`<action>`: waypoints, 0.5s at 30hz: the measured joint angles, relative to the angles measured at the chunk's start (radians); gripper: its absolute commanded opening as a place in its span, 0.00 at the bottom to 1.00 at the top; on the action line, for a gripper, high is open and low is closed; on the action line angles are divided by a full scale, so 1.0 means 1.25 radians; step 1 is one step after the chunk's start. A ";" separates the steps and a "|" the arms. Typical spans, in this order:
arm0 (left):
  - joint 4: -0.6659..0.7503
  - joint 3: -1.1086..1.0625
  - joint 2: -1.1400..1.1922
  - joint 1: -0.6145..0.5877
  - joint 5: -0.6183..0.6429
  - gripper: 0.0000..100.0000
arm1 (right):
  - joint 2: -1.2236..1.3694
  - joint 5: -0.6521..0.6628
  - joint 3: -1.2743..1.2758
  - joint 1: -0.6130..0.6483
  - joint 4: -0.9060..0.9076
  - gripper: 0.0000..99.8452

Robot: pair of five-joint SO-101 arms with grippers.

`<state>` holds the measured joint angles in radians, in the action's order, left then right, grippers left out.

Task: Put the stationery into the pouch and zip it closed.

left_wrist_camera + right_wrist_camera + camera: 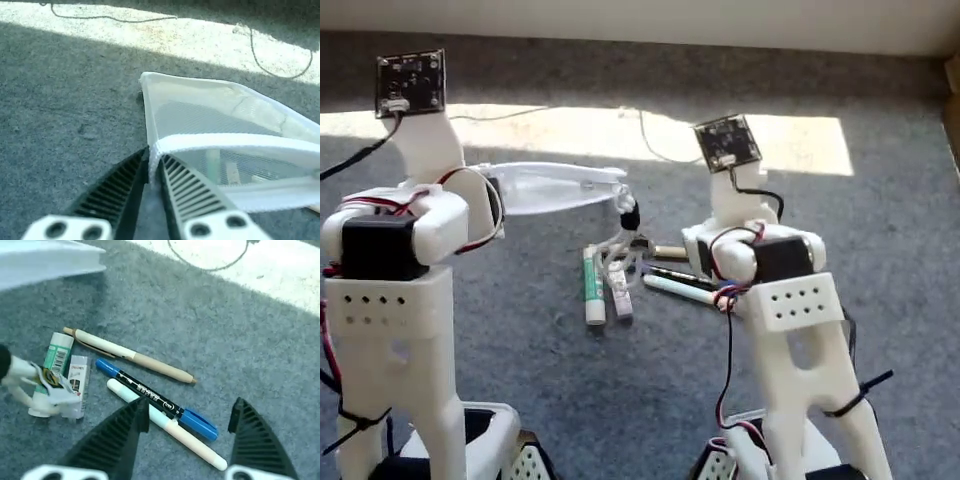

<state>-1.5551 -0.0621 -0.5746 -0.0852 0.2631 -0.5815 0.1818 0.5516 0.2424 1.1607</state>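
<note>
Left gripper [151, 156] is clenched on one corner of the translucent white mesh-plastic pouch [215, 117], pinching the woven seam tape, and holds it raised off the grey carpet [520, 370]. The pouch's free end, with a small black knob [630, 214] that is prob. the zip pull, hangs over the stationery. Right gripper [190, 404] is spread wide and empty, above the pens. On the carpet, close together, lie a beige ballpoint pen [131, 356], a black marker w/ blue cap [150, 396] and a white pen [170, 427], roughly parallel. Just beside them are a green-and-white glue stick [54, 360] and a small white eraser in a sleeve [79, 377]. Handling, as judged: the pouch looks light, limp and slick, so it will sag and fold. The seam tape or zip end is the firmest place to hold it, not the mesh wall. The pens are light, stiff and round, so apt to roll; take each across the barrel at mid-length, outermost first. The carpet pile should let fingertips get under. Views: the left wrist view gives the exact pinch point, which the arm hides in the high view. The right wrist view separates the three pens, partly masked by an arm from above. The high view gives the pouch's height and its place relative to the pile.
</note>
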 measured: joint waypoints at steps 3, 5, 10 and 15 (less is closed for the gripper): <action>-0.025 0.007 0.001 -0.002 0.002 0.01 | 0.049 0.033 0.000 0.000 0.000 0.25; -0.039 0.007 0.001 -0.002 0.002 0.01 | 0.075 0.059 0.000 0.000 0.000 0.25; -0.053 0.007 0.001 -0.004 0.002 0.01 | 0.128 0.104 0.000 0.000 -0.041 0.25; -0.053 0.001 0.001 -0.022 0.002 0.01 | 0.204 0.145 0.000 0.000 -0.097 0.25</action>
<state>-1.6210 -0.0606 -0.5731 -0.1128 0.2662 -0.3268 0.3629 0.5516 0.2424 1.0395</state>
